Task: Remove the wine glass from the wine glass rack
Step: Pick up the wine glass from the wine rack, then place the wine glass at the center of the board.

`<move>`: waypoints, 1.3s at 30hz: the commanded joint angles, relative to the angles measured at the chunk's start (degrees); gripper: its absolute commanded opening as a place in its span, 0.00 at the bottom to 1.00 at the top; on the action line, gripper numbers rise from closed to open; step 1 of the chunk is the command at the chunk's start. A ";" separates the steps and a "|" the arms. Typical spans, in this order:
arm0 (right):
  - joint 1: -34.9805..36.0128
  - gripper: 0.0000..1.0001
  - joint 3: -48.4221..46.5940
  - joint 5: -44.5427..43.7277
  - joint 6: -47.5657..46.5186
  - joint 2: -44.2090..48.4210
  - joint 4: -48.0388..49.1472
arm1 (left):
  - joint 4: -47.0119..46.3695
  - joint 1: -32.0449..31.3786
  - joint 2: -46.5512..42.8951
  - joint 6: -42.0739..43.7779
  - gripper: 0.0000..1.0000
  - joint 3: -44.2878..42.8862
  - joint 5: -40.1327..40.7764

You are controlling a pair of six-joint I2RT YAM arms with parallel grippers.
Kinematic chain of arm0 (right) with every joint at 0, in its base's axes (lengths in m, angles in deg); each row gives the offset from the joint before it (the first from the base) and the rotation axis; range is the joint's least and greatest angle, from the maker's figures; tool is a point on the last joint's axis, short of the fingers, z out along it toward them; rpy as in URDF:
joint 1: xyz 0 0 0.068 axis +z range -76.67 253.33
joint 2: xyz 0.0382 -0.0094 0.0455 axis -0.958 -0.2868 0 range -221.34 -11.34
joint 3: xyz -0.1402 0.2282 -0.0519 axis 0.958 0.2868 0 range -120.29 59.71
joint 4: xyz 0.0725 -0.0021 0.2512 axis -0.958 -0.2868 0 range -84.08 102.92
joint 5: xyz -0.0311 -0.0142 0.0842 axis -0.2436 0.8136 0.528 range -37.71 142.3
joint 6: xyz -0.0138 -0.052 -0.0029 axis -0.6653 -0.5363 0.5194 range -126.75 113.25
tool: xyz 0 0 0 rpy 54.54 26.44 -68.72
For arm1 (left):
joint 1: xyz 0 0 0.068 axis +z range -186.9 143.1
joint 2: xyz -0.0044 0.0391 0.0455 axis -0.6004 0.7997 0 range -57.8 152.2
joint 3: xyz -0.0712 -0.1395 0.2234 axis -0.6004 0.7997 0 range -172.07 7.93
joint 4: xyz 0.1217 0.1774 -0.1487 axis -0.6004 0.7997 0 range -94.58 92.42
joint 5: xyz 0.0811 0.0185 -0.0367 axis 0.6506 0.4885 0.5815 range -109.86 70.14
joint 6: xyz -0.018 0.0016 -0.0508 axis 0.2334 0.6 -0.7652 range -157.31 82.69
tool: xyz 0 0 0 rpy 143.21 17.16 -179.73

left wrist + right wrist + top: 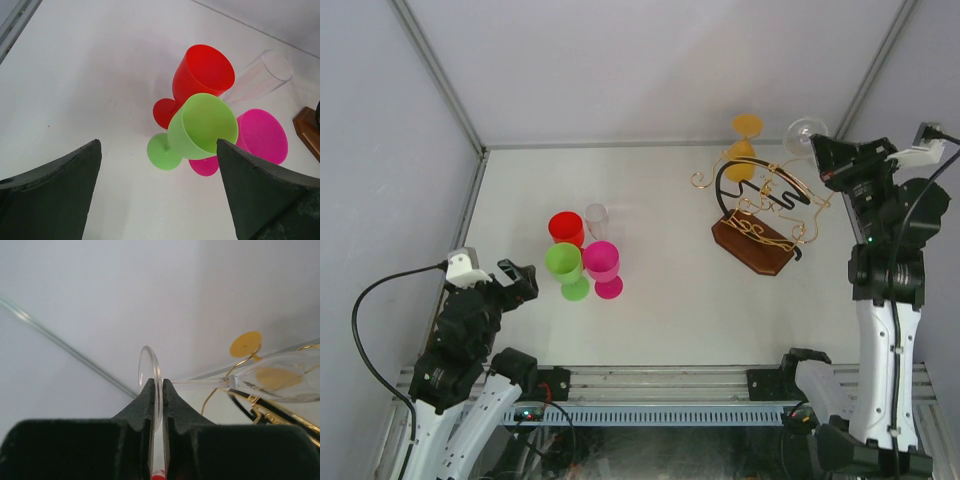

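The wine glass [149,365] is clear, with a round flat foot, a thin straight stem and a bowl that shows only as faint outlines. It is held on its side above the far right of the table, up beside the wine glass rack [765,225]. In the right wrist view the stem runs level from the foot toward the rack, and the bowl sits in among the gold wire arms; whether it rests on them cannot be told. The right gripper [156,387] is pinched narrow on the rim of the foot, one dark finger on each face of the disc. The rack has a dark brown wooden base [752,243], a black wavy arch and curled gold wires, and an orange glass [747,135] hangs at its far side. The rack stands near the rear right corner, close to the back edge and the right wall, with the right arm just beside it. A broad band of bare tabletop separates it from a cluster of a red glass [202,72], a green glass [205,125], a pink glass [262,135] and a clear cup [260,75] at centre-left. The left gripper [157,145] hangs near the left edge with its fingers spread wide, holding nothing. The table [670,320] is matt white, closed in by pale grey walls with metal strips in the corners.
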 commanded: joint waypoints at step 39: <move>50.34 0.00 23.96 15.85 -3.85 18.05 0.41 | -17.61 0.35 7.08 -9.29 1.00 -5.46 -37.97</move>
